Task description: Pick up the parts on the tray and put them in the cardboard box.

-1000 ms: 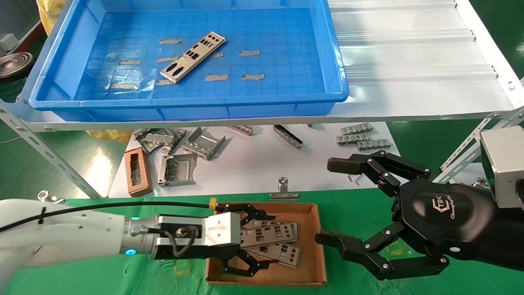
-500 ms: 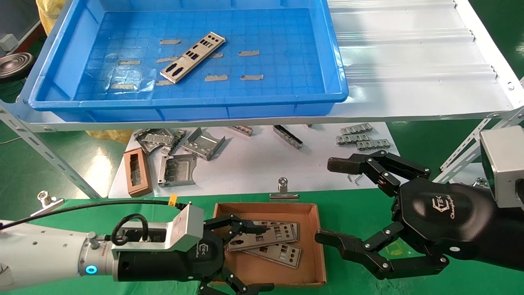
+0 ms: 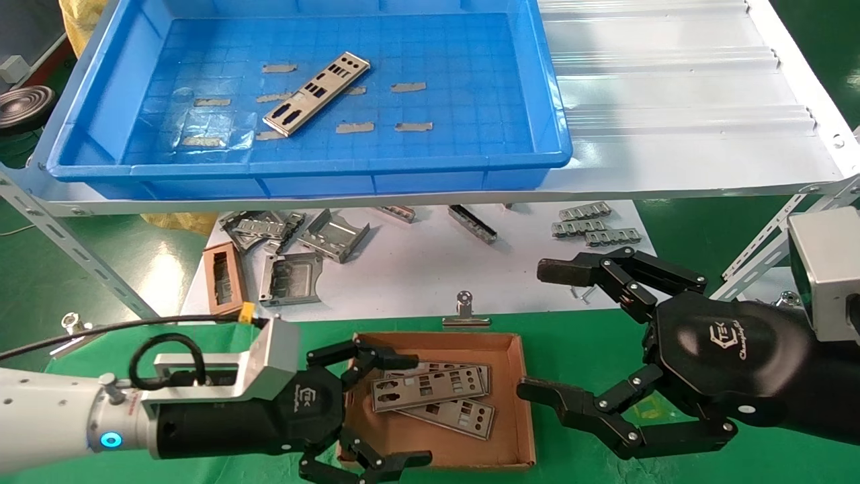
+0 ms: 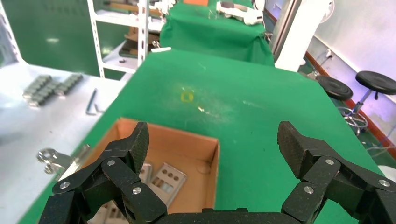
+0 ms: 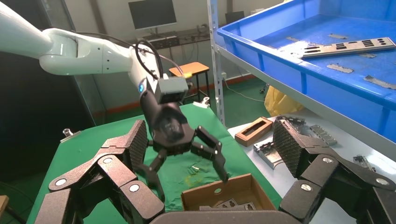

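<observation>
One silver punched plate (image 3: 316,93) lies slanted on the floor of the blue tray (image 3: 403,171) on the shelf; it also shows in the right wrist view (image 5: 348,46). The cardboard box (image 3: 521,403) sits on the green table below, with two or more plates (image 3: 430,388) lying flat in it. My left gripper (image 3: 410,411) is open and empty at the box's left edge, its fingers spread over the near-left corner. In the left wrist view my left gripper (image 4: 215,140) stands over the box (image 4: 212,154). My right gripper (image 3: 544,329) is open and empty, just right of the box.
A white sheet behind the box bears bent grey brackets (image 3: 289,275), a narrow brown frame (image 3: 225,281), linked metal strips (image 3: 594,225) and a binder clip (image 3: 463,312). The shelf's angled metal legs (image 3: 74,255) flank the table. A corrugated white panel (image 3: 672,101) lies right of the tray.
My left gripper has drawn back leftward out of the box, open, leaving the plates lying inside. The right arm has not moved.
</observation>
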`<state>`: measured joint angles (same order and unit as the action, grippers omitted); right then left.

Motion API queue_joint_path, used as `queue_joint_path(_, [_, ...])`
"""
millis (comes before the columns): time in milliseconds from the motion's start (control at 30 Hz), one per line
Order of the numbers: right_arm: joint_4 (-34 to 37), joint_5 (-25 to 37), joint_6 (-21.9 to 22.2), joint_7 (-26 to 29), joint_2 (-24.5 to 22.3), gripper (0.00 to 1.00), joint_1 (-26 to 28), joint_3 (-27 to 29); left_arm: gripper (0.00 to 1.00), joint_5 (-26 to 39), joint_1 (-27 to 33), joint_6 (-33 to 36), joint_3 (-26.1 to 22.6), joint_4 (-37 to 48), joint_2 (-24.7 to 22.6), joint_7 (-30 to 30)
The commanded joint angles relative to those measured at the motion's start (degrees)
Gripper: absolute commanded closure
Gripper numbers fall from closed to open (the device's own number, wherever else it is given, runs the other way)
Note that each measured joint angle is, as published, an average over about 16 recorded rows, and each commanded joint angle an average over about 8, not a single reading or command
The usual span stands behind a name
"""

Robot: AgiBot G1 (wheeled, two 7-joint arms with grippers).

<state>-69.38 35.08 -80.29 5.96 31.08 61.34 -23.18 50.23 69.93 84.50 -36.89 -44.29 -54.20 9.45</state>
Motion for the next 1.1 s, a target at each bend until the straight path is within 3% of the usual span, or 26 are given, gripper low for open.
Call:
queue_joint_path(33, [0.0, 0.0, 0.0, 0.0, 0.0, 0.00, 0.0, 0.0, 0.00, -0.3, -0.3, 0.0, 0.8, -1.2, 0.8, -0.8])
queue_joint_path(1100, [0.0, 0.0, 0.0, 0.0, 0.0, 0.00, 0.0, 0.0, 0.00, -5.8, -5.8, 0.8, 14.5, -20.3, 13.3, -14.0])
